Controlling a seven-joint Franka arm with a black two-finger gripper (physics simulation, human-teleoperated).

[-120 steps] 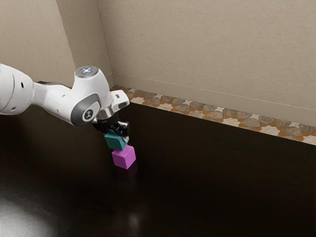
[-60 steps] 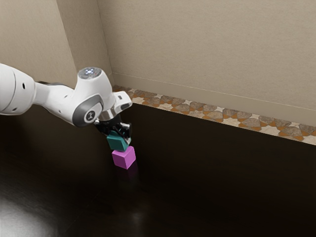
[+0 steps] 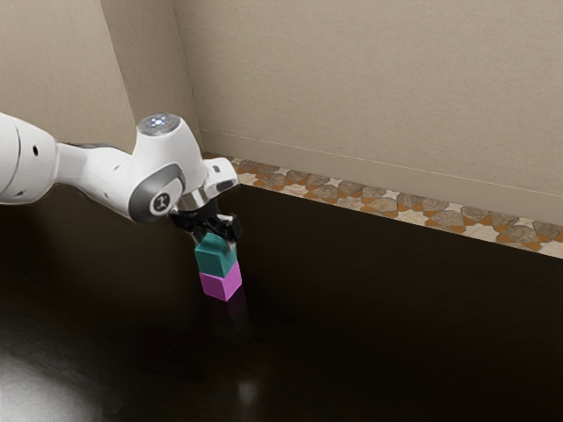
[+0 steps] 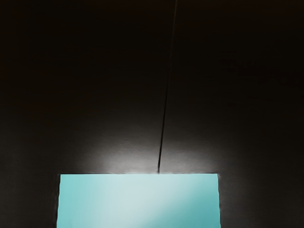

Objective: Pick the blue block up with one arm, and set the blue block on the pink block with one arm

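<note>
Dark glossy table (image 3: 396, 334), claw (image 3: 216, 234) open over blue block (image 3: 214, 256), resting atop pink block (image 3: 220, 283).

The blue block (image 4: 138, 202) lies right under the claw (image 3: 216, 237), its teal face lit. Past it spreads the dark table (image 4: 71, 71), a pale sheen beside the block and a thin seam (image 4: 166, 95) running away from the claw

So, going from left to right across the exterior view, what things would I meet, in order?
White arm link → grey-capped joint → blue block → patterned floor strip. The pink block lies directly under the blue one and the end effector directly above it, so I leave both out.
</note>
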